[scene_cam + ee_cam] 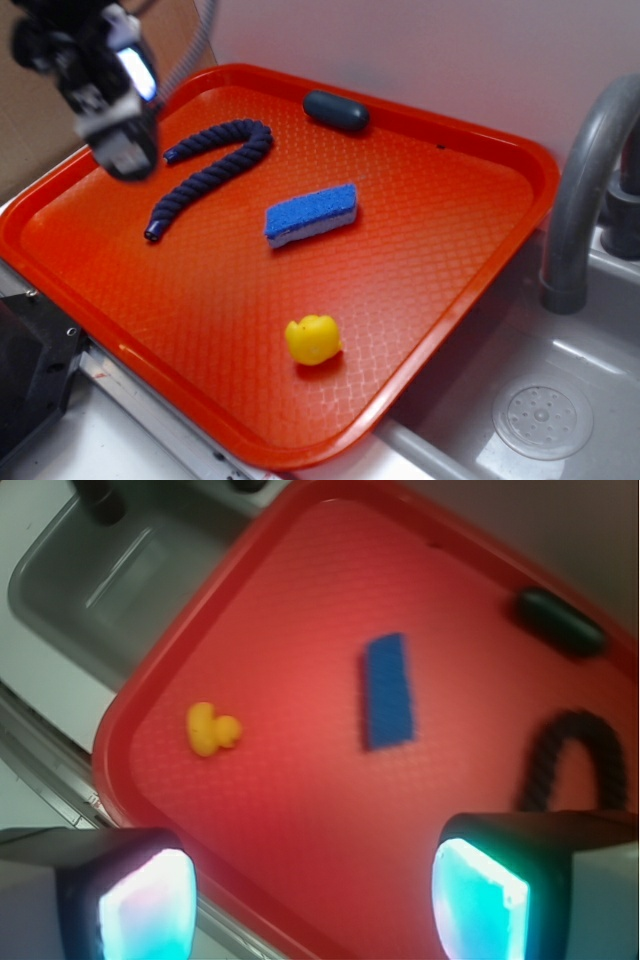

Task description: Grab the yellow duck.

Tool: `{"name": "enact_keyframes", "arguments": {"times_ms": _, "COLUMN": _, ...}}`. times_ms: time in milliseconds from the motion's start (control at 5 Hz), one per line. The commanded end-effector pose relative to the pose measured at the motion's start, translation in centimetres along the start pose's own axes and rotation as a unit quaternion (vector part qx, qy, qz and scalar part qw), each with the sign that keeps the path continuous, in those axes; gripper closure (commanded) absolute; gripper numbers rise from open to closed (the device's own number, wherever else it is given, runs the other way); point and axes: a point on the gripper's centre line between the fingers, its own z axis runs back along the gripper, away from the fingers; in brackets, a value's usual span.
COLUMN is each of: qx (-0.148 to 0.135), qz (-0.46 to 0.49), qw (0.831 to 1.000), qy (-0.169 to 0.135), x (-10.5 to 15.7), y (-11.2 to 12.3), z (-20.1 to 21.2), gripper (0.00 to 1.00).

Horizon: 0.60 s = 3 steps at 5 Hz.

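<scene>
Gripper (122, 150) hangs released beside the blue rope (311, 214); I'd cross the tray, then drop straight over the yellow duck (313, 340).

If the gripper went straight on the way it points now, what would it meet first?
Probably the bare floor of the red tray. In the wrist view the open gripper frames empty tray, with the blue rope just aside. The yellow duck lies well off that line, though depth is uncertain.
</scene>
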Motion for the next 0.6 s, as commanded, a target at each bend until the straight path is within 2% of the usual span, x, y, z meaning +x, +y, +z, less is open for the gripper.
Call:
{"name": "enact_keyframes", "arguments": {"times_ms": 0, "qx": 0.033, "qz": -0.068, "qw": 0.996, "qy": 0.045, "x": 2.2, "y": -5.1, "z": -4.0, "gripper": 0.0}}
{"name": "enact_keyframes", "arguments": {"times_ms": 200, "qx": 0.039, "qz": -0.076, "qw": 0.994, "qy": 0.074, "x": 2.4, "y": -5.9, "z": -5.9, "gripper": 0.0}}
{"name": "enact_keyframes", "arguments": {"times_ms": 400, "qx": 0.039, "qz": -0.069, "qw": 0.992, "qy": 0.097, "x": 2.2, "y": -5.7, "z": -7.7, "gripper": 0.0}}
